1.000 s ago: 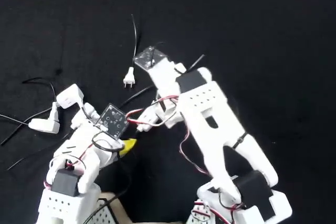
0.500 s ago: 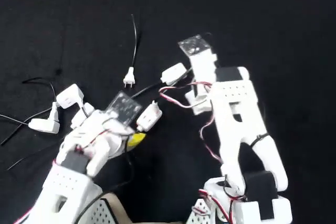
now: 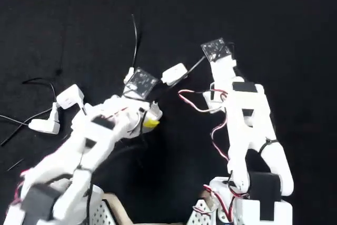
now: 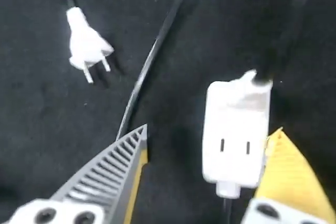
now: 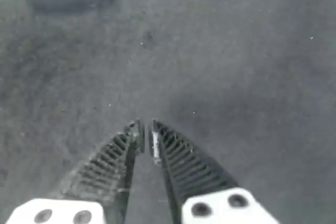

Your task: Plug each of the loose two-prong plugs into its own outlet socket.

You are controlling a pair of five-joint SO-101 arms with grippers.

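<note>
Black cloth covers your bench (image 3: 295,35). Left of centre lies a loose two-prong plug (image 4: 86,45). Beside it your left gripper (image 4: 210,132) gapes wide around a white outlet socket (image 4: 233,140), not clamped. Your right gripper (image 5: 146,135) is pinched together, empty. You're likely securing the socket: close squarely on its sides

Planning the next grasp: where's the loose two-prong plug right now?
Left wrist view: the loose plug lies on the black cloth, across a black cable from the outlet socket between the left gripper's open fingers.
</note>
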